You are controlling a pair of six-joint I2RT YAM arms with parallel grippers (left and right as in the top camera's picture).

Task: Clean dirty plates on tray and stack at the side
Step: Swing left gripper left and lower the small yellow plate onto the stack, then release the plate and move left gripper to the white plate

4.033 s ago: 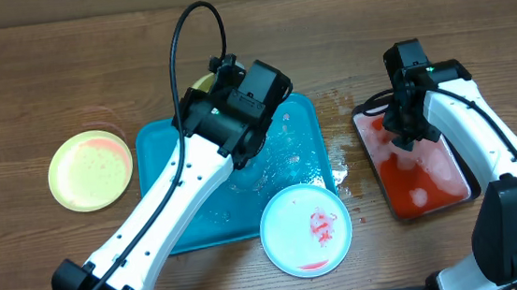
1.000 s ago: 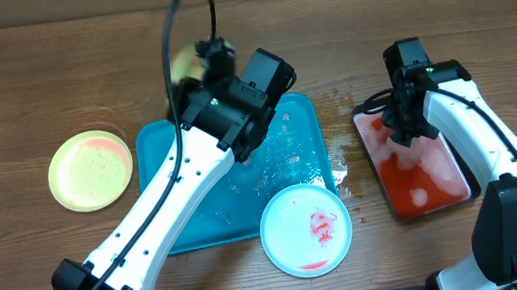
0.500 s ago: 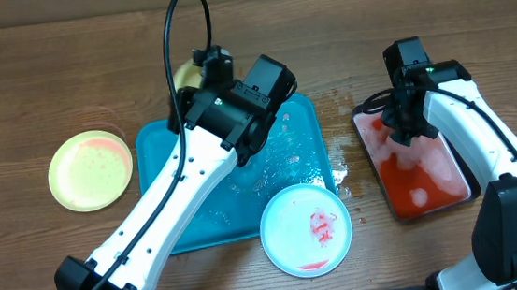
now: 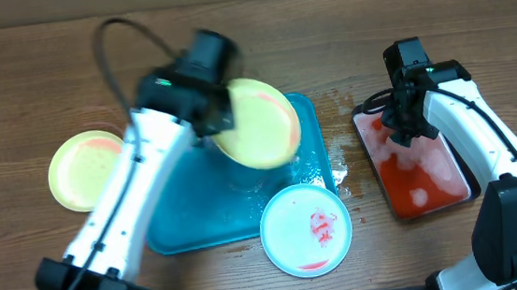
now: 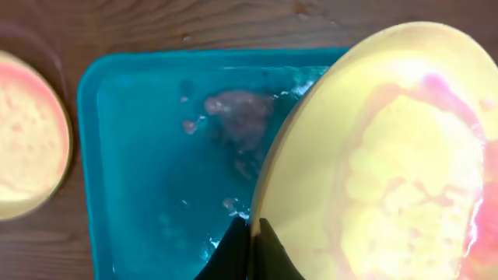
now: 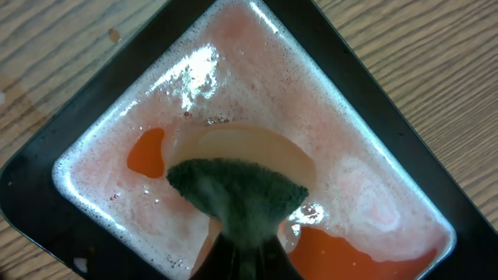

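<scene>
Yellow-green plastic fills the right of the left wrist view: the held plate [image 5: 389, 155] hangs tilted above the tray [image 5: 148, 171], its rim pinched between the pressed-together jaws of the left gripper [image 5: 250, 237]. Pink-red streaks run across its face, so I judge it unwiped. From overhead it sits over the tray's far right corner, with the grip on its left rim and its free rim turned toward the tray's right edge

Off that right edge, on the table [image 4: 475, 41], stands the black tray [image 4: 462, 160] of foamy red liquid. The right gripper [image 6: 243, 245] is clamped on a dark green sponge [image 6: 237, 190] that dips into it. The held plate therefore lies to the left of the sponge, with a wet patch of table between them. The right arm looks far the nearer for a wipe, and it would come in across the free rim

A second yellow-green plate [image 4: 90, 169] rests on the table beyond the tray's left edge, which I take as the stacking side. The pale plate [image 4: 305, 228], smeared red, lies at the near right corner
</scene>
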